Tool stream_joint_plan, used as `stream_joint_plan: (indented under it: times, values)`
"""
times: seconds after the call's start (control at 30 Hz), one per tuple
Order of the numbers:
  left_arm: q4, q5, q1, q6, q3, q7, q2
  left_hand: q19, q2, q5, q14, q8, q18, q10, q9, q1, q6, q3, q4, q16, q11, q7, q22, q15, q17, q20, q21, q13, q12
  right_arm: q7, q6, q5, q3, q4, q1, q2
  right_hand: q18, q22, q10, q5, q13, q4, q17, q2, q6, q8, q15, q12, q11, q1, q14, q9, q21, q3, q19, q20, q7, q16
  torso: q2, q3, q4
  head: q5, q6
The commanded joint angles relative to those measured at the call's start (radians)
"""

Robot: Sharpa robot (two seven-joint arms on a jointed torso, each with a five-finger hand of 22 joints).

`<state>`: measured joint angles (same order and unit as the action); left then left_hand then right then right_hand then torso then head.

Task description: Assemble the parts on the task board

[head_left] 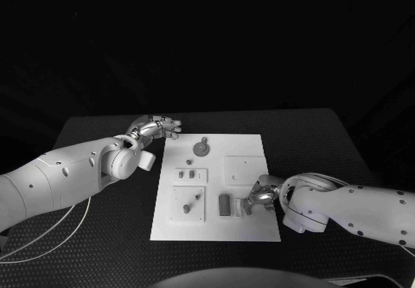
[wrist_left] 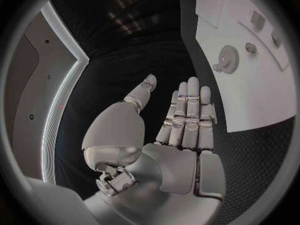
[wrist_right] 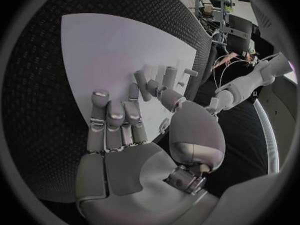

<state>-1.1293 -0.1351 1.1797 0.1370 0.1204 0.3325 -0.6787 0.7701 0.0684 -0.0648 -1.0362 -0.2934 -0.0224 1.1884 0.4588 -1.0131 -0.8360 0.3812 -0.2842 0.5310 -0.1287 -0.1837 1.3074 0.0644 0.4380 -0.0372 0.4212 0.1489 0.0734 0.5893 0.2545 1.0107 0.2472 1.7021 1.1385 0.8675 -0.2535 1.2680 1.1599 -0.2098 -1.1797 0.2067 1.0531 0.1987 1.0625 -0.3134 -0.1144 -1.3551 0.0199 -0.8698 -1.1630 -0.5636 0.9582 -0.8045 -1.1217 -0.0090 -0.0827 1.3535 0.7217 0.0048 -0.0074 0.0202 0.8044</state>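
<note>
Left hand point(head_left: 156, 128) hovered empty, fingers spread, off the task board point(head_left: 246, 147) at 10 o'clock, near the gear point(head_left: 201, 148). Right hand point(head_left: 260, 198) worked at 4 o'clock by a grey block point(head_left: 225, 204); grip unclear. Risk: fingers could nudge neighbouring parts askew.

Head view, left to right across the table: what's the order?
Left hand with fingers apart, holding nothing, off the board's far-left corner → round grey gear-like part on the white task board → dark grey upright rectangular part → right hand, its fingertips at the board's near-right area.
</note>
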Motion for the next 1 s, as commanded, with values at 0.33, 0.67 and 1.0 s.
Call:
stream_joint_plan:
  times: [0.33,0.67,1.0]
  values:
    - [-0.002,-0.004,0.001,-0.016,0.0,0.003,0.002,-0.004,0.001,0.004,-0.001,-0.003,-0.004,-0.006,0.0,0.002,0.009,-0.003,-0.003,-0.006,0.001,0.002,0.022,0.004,0.002,0.005,-0.006,-0.001,-0.004,-0.013,0.016,-0.072,0.0,-0.008,-0.002,-0.023,-0.008,-0.002,-0.001,0.011,-0.003,-0.004,0.003,0.005,-0.001,-0.001,-0.003,0.004,0.0,0.019,-0.002,-0.001,0.004,0.011,-0.001,-0.002,-0.005,-0.005,0.001,0.0026,0.0001,-0.007,-0.002]
    - [-0.002,-0.009,0.001,-0.025,0.0,0.001,0.001,-0.005,0.002,0.003,-0.001,-0.005,-0.004,-0.009,0.0,0.0,0.008,-0.001,-0.002,-0.012,0.0,0.003,0.022,0.005,0.008,0.006,-0.008,-0.002,-0.004,-0.011,-0.012,-0.088,0.0,-0.013,-0.003,-0.031,-0.008,-0.002,-0.006,0.013,-0.002,-0.01,0.004,0.005,-0.001,-0.001,-0.003,0.008,0.0,0.03,-0.001,-0.001,0.002,0.014,0.0,-0.002,-0.005,-0.007,0.001,0.0019,-0.0003,-0.01,0.0]
    - [-0.002,-0.009,0.001,-0.026,0.0,0.002,0.0,-0.005,0.002,0.003,0.0,-0.005,-0.004,-0.011,0.0,0.001,0.01,-0.001,-0.001,-0.013,0.0,0.002,0.022,0.005,0.009,0.006,-0.008,-0.002,-0.004,-0.016,-0.002,-0.098,0.0,-0.014,-0.007,-0.039,-0.008,-0.003,-0.007,0.017,-0.003,-0.012,0.005,0.004,-0.002,0.0,-0.003,0.008,0.0,0.036,0.001,-0.001,0.002,0.017,0.001,-0.002,-0.005,-0.009,0.001,0.0022,0.0003,-0.009,0.003]
